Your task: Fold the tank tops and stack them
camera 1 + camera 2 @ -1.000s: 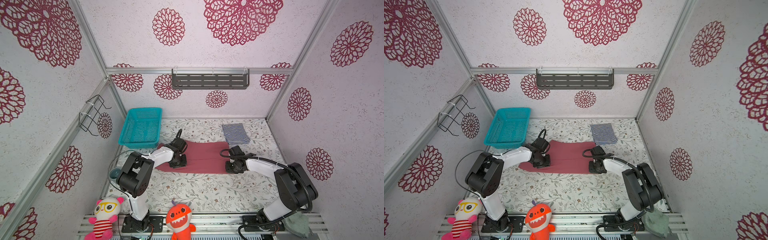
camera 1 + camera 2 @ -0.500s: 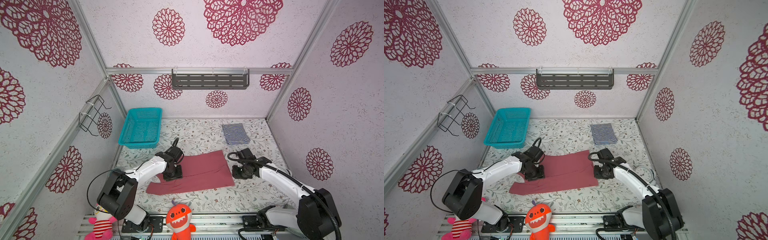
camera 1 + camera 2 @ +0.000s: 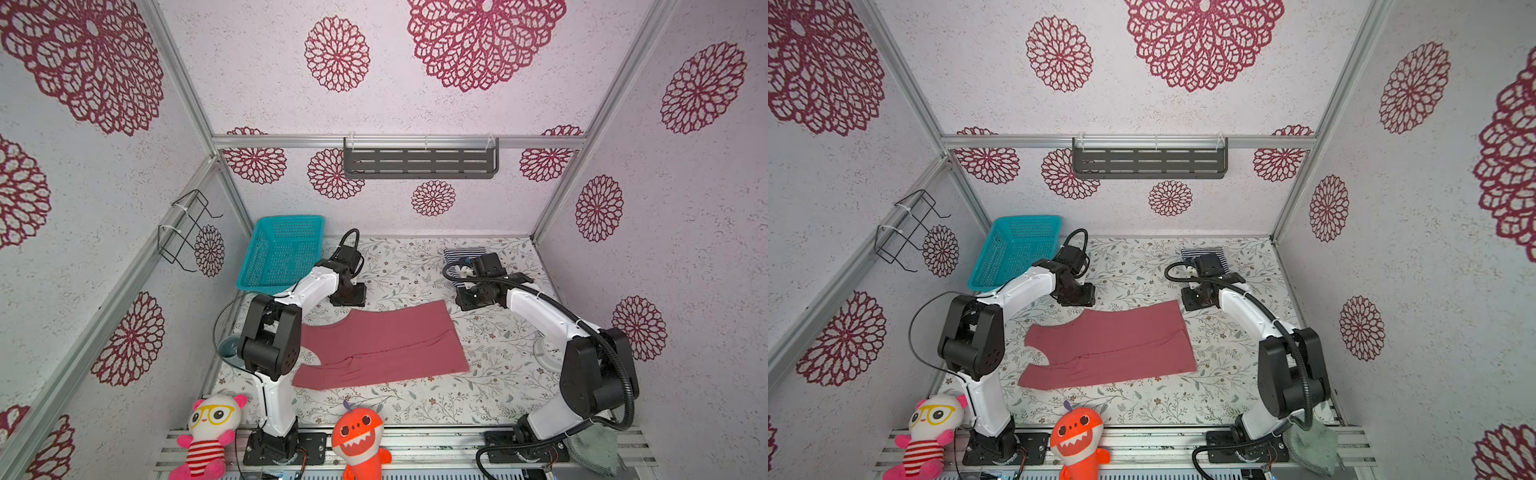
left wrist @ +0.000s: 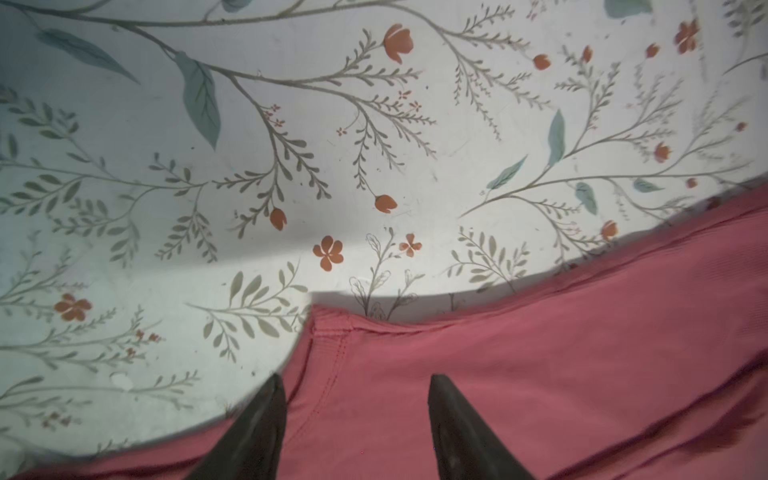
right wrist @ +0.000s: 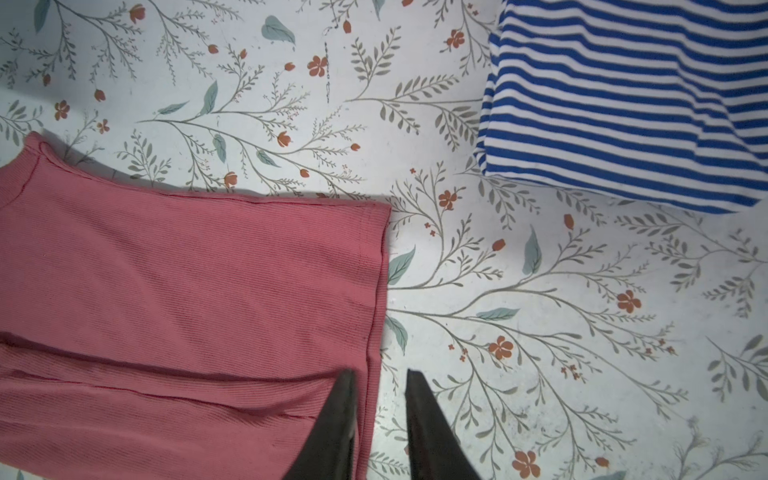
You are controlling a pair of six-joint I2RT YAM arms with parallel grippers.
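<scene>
A teal basket (image 3: 266, 266) sits at the far left corner of the floral tabletop (image 3: 415, 266), a pink plush (image 3: 208, 436) and an orange plush (image 3: 359, 436) before its near edge, a grey-green cloth (image 3: 594, 451) off its near right corner.

In both top views my own right wrist covers most of the striped tank top (image 3: 461, 252); only its far strip shows, at the upper right of the desk (image 3: 415, 266). The right wrist view cuts that top off at the frame's edge. My left elbow hides the left end of the rose tank top (image 3: 382, 345), at centre left. From above, each wrist covers the hand below it. The wrist views show only the tips of my left hand (image 4: 353, 382) and right hand (image 5: 380, 374), the rest cropped. Neither touches the cloth. A teal round thing (image 3: 227, 347) behind my left elbow is too hidden to name. The bottom edge crops the pink plush (image 3: 208, 436) and orange plush (image 3: 359, 440).
</scene>
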